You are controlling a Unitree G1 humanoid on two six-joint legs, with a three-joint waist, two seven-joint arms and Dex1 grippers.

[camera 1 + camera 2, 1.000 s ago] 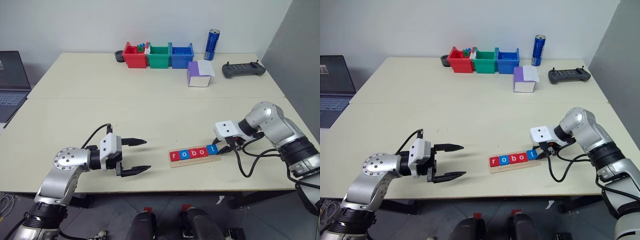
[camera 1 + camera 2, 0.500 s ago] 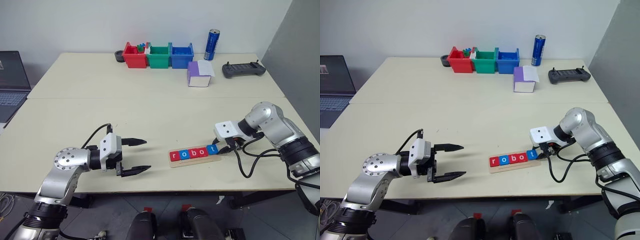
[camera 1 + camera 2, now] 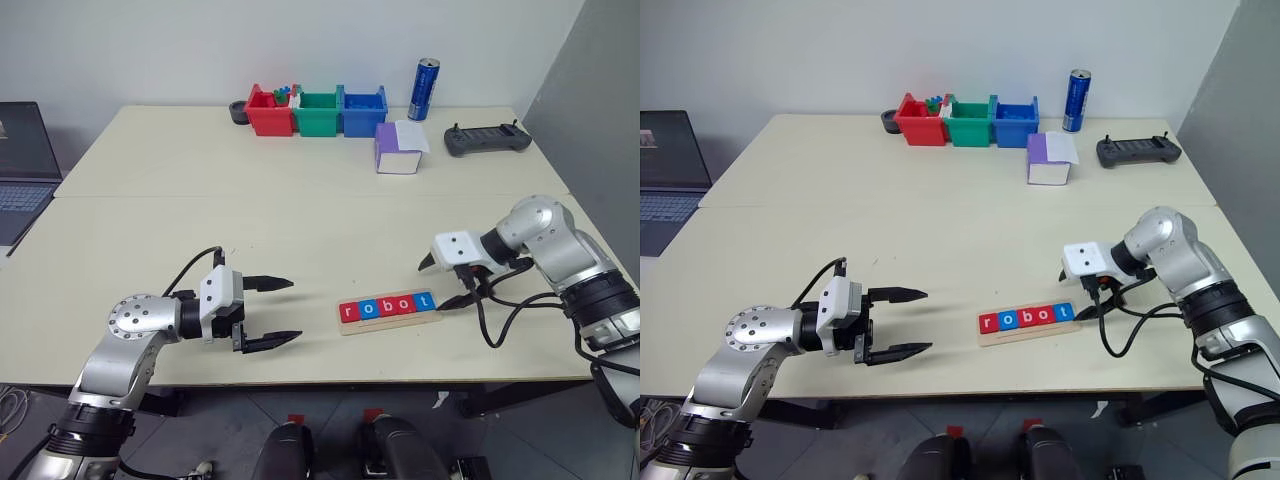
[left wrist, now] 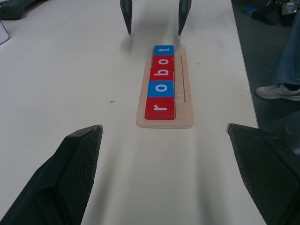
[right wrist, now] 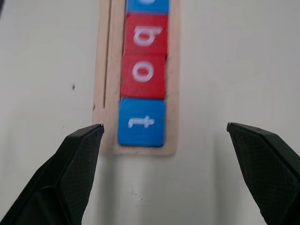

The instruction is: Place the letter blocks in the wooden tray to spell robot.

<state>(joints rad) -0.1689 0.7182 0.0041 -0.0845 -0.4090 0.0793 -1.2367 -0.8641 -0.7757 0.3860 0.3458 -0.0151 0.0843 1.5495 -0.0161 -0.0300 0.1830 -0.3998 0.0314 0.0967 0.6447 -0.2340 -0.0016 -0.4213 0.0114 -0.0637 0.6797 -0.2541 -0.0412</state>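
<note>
Five blocks (image 3: 387, 306) lie in a row in the tray (image 3: 390, 320), and they spell "robot": red r, blue o, red b, red o, blue t. The tray rests flat on the table (image 3: 300, 210), near the front edge, between the two grippers. A thin groove of the tray stays bare beside the row, on the side nearer the robot.

The right gripper (image 3: 443, 282) hangs just above the t end of the tray and points down toward it. Its fingers are spread wide, one on each side of the tray end, and they grasp nothing. From the right wrist view, the t block (image 5: 141, 122) sits in the gap between the two fingers, and none of them touches it.

The left gripper (image 3: 283, 312) is well apart from the tray, on the r side, and points toward it. Its fingers are also released and wide, with nothing between them.

At the far side of the table stand three bins (image 3: 317, 110), a can (image 3: 425, 89), a purple-and-white box (image 3: 400, 147) and a controller (image 3: 487, 139). A laptop (image 3: 22, 160) is on the left.
</note>
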